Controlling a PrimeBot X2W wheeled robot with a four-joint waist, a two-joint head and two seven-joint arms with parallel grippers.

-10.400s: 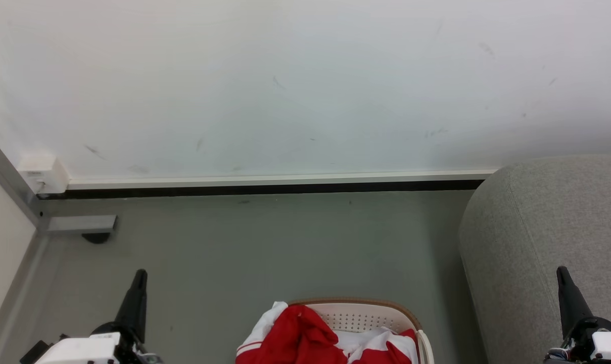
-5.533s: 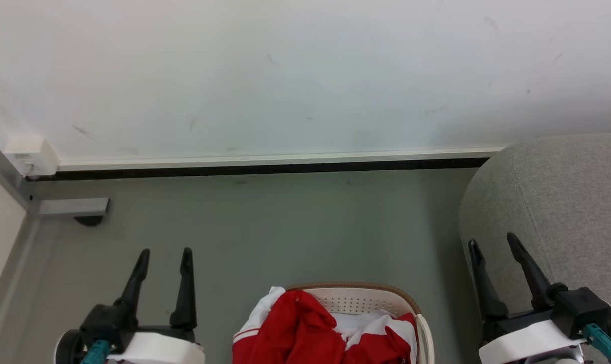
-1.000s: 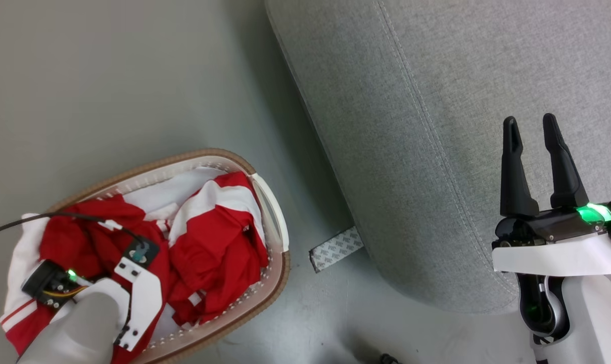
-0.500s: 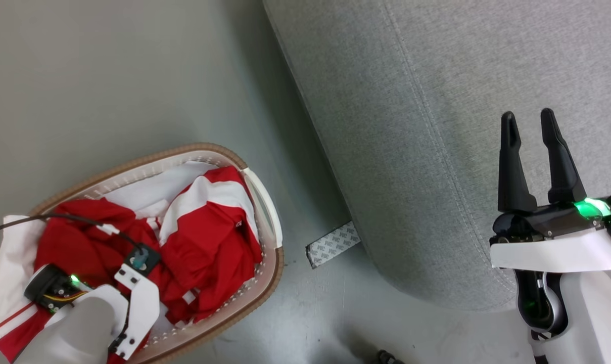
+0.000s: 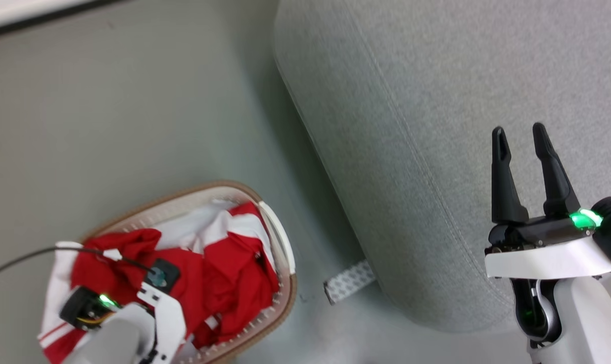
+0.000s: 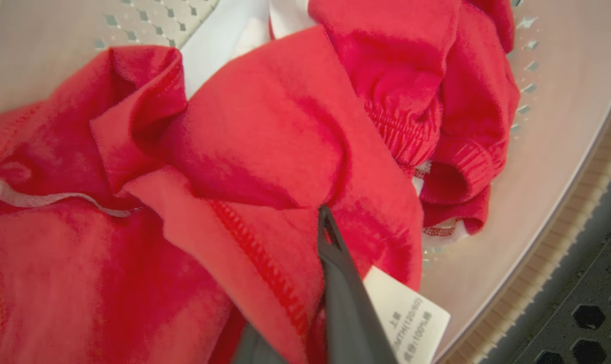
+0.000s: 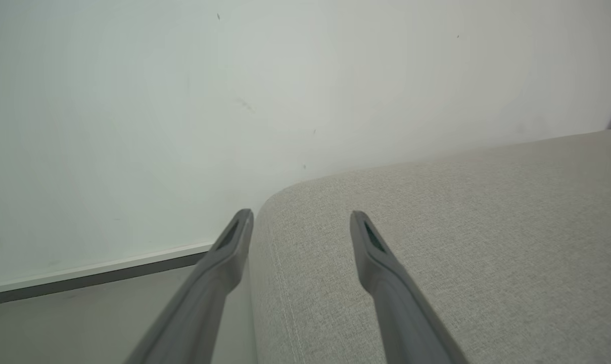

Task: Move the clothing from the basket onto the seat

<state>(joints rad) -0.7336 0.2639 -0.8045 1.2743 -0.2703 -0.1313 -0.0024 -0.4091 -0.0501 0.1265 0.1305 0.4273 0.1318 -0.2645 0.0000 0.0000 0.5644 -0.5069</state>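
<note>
Seat [image 5: 436, 126] sits to right of basket [image 5: 280, 242]; clothing [image 5: 229, 273] heaped in basket, L gripper [image 6: 326, 218] clamped on red fold by label tag [image 6: 406, 313], R gripper [image 5: 517, 131] wide, empty, over seat: carry likely up & rightward.

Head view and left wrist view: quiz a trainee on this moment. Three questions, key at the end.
1. Fill in: the clothing lies in the ____, not on the seat.
2. True or false: the right claw is open and empty.
3. The left claw is shut on: A a handle; B the clothing; C nothing.
Key: 1 basket; 2 true; 3 B.
</note>
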